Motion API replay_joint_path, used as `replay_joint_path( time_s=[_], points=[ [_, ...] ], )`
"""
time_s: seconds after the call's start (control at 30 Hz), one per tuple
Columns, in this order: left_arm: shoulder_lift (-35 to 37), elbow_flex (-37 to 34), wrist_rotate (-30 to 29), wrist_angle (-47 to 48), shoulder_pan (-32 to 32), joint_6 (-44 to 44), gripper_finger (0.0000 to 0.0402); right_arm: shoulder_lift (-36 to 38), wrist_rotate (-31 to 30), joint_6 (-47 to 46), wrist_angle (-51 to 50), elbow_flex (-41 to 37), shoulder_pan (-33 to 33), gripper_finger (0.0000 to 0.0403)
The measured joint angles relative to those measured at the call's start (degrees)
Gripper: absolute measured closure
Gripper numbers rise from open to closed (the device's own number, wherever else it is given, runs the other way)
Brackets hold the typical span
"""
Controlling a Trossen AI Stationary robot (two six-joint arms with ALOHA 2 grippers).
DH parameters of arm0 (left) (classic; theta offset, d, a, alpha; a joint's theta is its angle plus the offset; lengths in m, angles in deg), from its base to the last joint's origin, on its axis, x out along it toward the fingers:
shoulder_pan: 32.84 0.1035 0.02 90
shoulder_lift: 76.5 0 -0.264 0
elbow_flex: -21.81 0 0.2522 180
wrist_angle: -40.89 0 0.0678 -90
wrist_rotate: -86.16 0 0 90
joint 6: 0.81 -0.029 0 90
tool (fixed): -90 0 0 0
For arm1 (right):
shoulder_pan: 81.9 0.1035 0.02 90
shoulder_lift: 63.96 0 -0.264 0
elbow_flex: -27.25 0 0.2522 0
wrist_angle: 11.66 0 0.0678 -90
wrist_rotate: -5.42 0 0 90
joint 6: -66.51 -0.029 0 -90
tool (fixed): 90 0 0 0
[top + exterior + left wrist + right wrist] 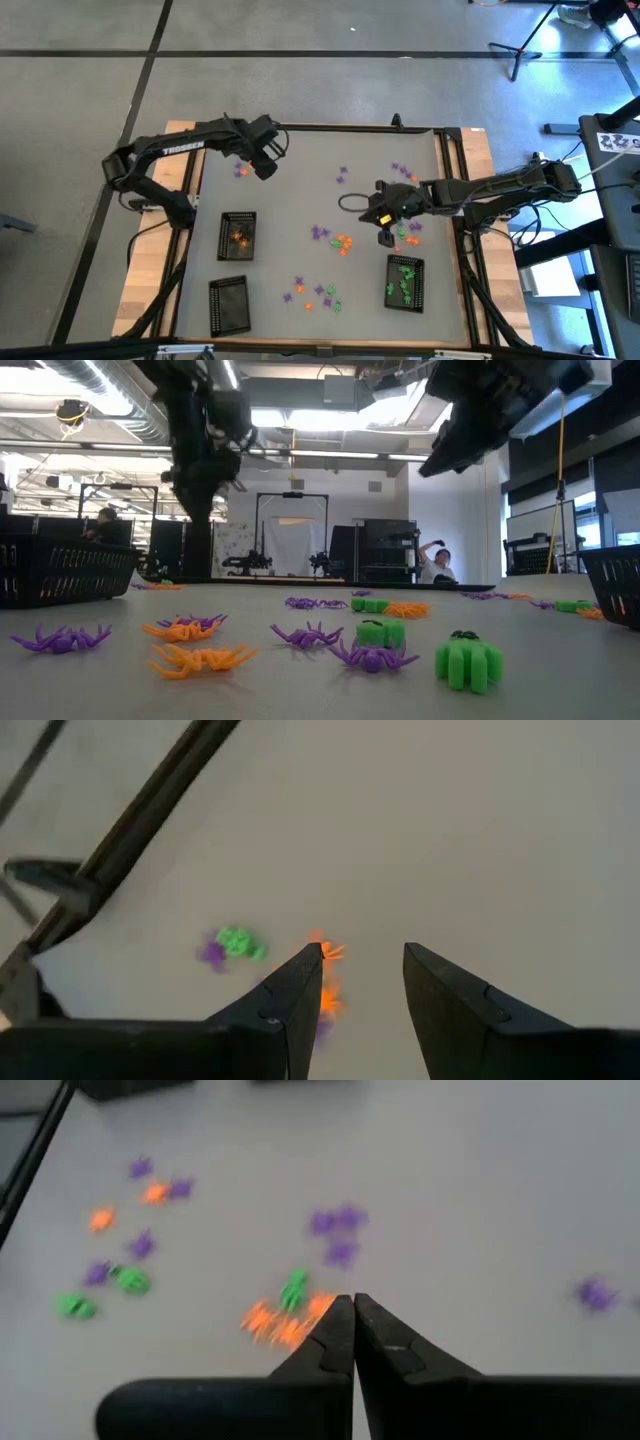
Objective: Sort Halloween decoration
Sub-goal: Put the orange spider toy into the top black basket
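Note:
Tiny orange, purple and green trinkets [335, 240] lie scattered on the grey table, and I see them close up in the low view [372, 656]. My left gripper [262, 165] hovers open at the far left. An orange trinket [328, 952] lies beside one of its fingers, with a green one [236, 942] and a purple one nearby. My right gripper [386, 238] hangs over the table's right middle with its fingers shut [353, 1298], and nothing shows between them. An orange and green cluster [285, 1318] lies on the table beyond its tips.
Three black mesh trays sit on the table. One on the left [238, 236] holds orange trinkets, one at the near left [229, 305] shows none, and one at the near right [405, 283] holds green ones. A raised frame [440, 180] edges the table. People show in the room behind [436, 563].

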Motion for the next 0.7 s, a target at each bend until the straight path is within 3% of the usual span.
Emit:
replay_joint_path(
  time_s=[0.17,0.3,0.47,0.7],
  points=[
    [-4.37,0.0,4.19,1.61,5.48,-2.73,0.0268,-0.04,0.25,3.48,11.51,-4.17,-2.75,0.0397],
    [-8.12,0.0,4.32,1.97,7.53,-4.23,0.0268,-0.04,0.12,6.38,19.12,-6.92,-2.59,0.0398],
    [-12.32,-0.02,4.23,1.93,8.37,-4.37,0.0263,-0.04,-0.08,7.94,20.82,-7.83,-2.56,0.0398],
    [-15.13,-0.04,6.19,2.4,8.4,-5.45,0.0219,-0.04,-0.1,8.61,20.88,-7.85,-2.56,0.0398]
  ],
)
